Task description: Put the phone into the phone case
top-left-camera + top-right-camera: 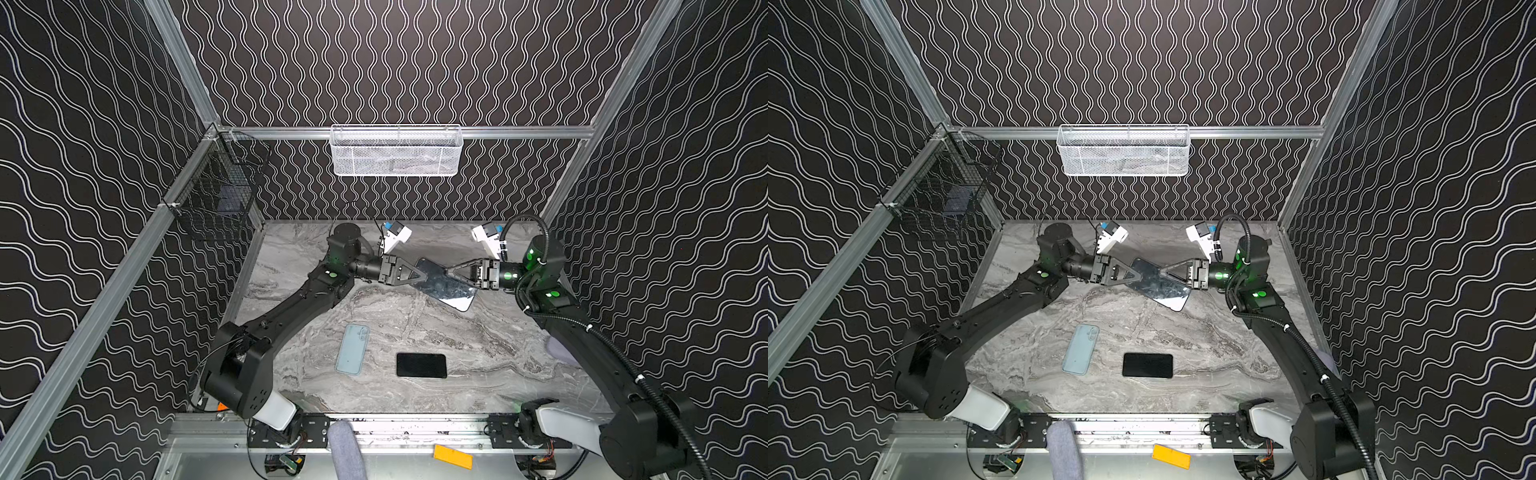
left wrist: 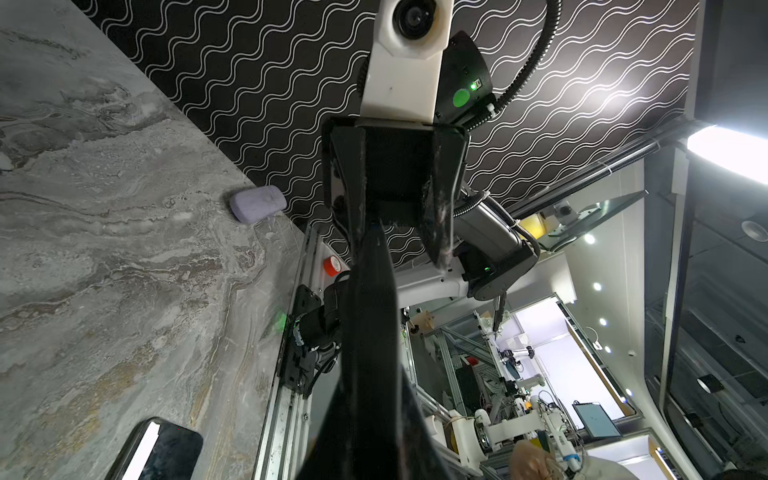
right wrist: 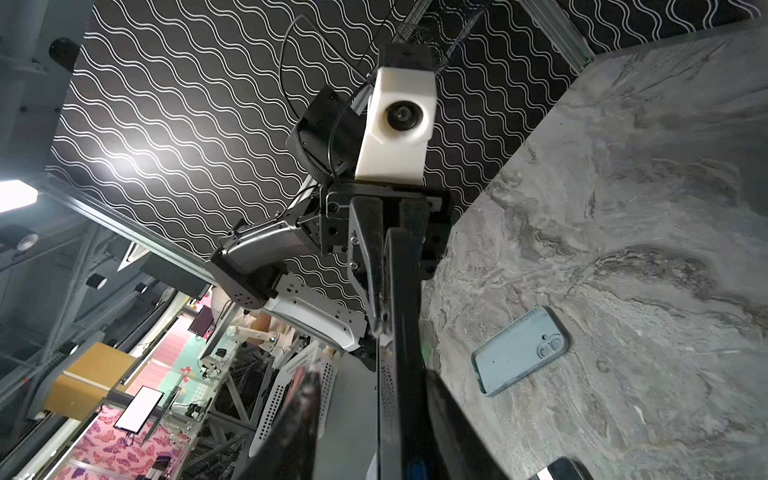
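top views, both: grey marbled table (image 1: pixel 478 345) inside a booth of black walls (image 1: pixel 395 62) with white wavy lines and aluminium rails (image 1: pixel 519 132) along the edges. white mesh basket (image 1: pixel 396 151) hangs on the back rail, black wire basket (image 1: pixel 216 187) on the left side rail. held phone (image 1: pixel 451 291), dark and glossy, is in the air over the far middle of the table, tilted. left gripper (image 1: pixel 426 279) pinches one edge; right gripper (image 1: pixel 448 272) is at the opposite edge. pale blue case (image 1: pixel 352 349) lies flat near the front, well apart from the held phone. black phone (image 1: pixel 421 365) lies flat near the case.

left wrist view: right jaws spread, one finger (image 2: pixel 349 187) against the held phone's edge, the other clear of it. lilac block (image 2: pixel 257 203) at the foot of the wall. bright lab room beyond the front rail.

right wrist view: left jaws pressed onto the held phone's edge. case (image 3: pixel 519 351) lies on the marble.
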Available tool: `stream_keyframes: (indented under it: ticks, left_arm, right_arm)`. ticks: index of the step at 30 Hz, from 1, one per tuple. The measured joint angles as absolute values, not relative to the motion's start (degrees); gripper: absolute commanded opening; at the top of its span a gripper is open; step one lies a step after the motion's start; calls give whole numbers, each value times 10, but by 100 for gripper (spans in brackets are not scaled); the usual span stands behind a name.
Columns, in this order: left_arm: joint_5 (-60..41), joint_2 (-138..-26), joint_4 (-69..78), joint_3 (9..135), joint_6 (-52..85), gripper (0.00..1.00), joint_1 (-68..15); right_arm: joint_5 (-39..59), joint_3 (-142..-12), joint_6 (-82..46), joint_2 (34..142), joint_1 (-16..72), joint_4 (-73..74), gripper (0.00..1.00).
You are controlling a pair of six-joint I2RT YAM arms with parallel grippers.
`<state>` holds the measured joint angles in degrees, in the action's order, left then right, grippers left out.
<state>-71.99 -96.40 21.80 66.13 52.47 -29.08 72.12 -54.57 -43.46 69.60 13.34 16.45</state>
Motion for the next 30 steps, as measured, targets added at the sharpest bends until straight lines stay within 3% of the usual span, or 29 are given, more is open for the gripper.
stream_keyframes:
  ticks: [16, 20, 23, 25, 30]
  left_arm:
    - [-744, -972, 218, 667, 525, 2, -288]
    - [-727, -976, 229, 670, 536, 48, -289]
    - [-703, -969, 175, 688, 505, 70, -289]
    - [-662, -956, 113, 707, 460, 80, -282]
    - [-539, -901, -14, 714, 367, 86, -258]
  right_arm:
    - [721, -545, -409, 698, 144, 121, 0]
    - [703, -544, -411, 695, 145, 124, 0]
    - [694, -542, -421, 688, 143, 126, 0]
    - [665, -541, -427, 680, 136, 125, 0]
    - [590, -548, -409, 665, 134, 60, 0]
